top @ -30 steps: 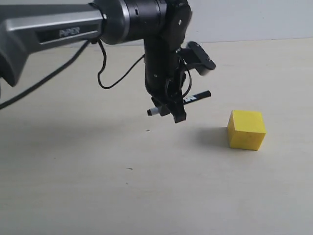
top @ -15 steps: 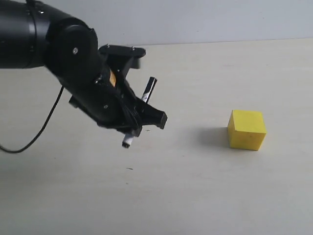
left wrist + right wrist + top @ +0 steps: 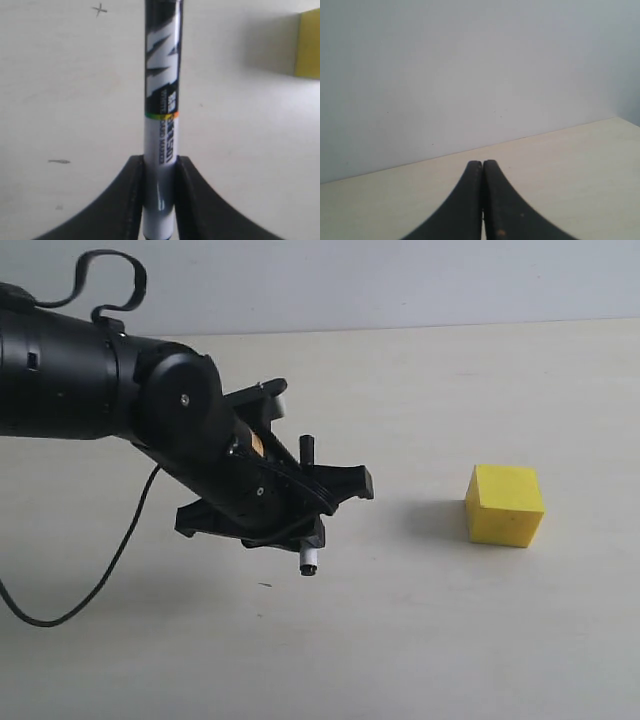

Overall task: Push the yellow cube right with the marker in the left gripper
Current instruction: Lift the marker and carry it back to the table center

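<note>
The marker (image 3: 162, 100) is a slim, glossy cylinder with a white barrel. A black label with large white lettering wraps it, and a thin multicoloured band runs below the label. The left hand (image 3: 160, 161) is clenched on the barrel, its two curved, matte black fingers pressing from either side. In the exterior view the marker lies across the fingers, dark end away from the camera and white end towards it. That white end seems to hang above the counter (image 3: 450, 640), though the angle leaves it unsure. The yellow cube (image 3: 505, 503) is a plain matte block with crisp edges. It sits on the smooth, pale counter, well apart from the marker, to its right. The right hand (image 3: 482, 165) is clenched on nothing, finger against finger.
</note>
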